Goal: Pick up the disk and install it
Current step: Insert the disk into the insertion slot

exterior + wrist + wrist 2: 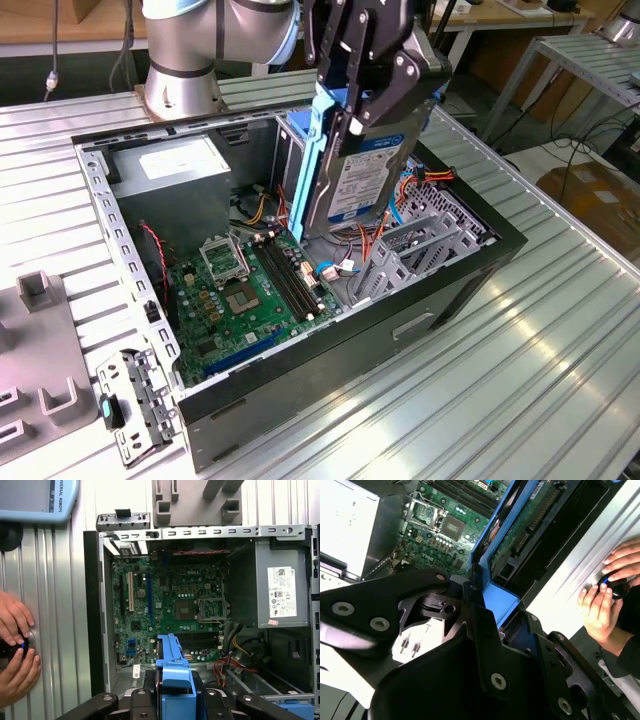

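Note:
My gripper (366, 105) is shut on the disk (358, 178), which hangs on edge over the open computer case (455, 290). The disk is a dark flat drive with a white-and-blue label and blue side rails. Its lower end sits just above the grey drive cage (412, 250), beside the green motherboard (250, 290). In the second wrist view the disk (530, 525) shows its green circuit side and a blue rail running out from the gripper (501, 611). In the first wrist view the disk (172, 662) appears edge-on above the gripper (172, 700).
A grey power supply (180, 165) with a white sticker fills the case's far corner. Orange and red cables (430, 178) lie near the cage. A metal bracket with a light-blue latch (130, 405) and a grey fixture (40, 340) sit outside the case. A person's hands (15, 645) rest on a dark knob.

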Action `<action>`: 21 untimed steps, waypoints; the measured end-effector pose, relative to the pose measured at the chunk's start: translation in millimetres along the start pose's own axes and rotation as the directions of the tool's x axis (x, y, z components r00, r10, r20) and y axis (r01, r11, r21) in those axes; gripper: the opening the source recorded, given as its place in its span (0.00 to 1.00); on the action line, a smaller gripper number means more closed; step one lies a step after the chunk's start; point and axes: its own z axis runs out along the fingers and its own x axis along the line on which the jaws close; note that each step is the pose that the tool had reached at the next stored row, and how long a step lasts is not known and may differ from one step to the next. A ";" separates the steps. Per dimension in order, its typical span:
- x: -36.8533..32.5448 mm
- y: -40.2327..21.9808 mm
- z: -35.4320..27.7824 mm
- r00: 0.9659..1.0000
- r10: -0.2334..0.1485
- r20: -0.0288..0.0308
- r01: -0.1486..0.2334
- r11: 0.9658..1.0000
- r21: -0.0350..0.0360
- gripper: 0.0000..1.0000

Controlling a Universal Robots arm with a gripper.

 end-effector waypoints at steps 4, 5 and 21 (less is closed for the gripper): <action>4.3 -4.7 0.4 1.000 0.000 0.000 0.000 1.000 0.000 0.37; 4.4 -4.7 0.4 1.000 0.000 0.000 0.000 1.000 0.000 0.37; 3.1 -30.6 0.9 1.000 0.000 0.000 0.000 1.000 0.000 0.37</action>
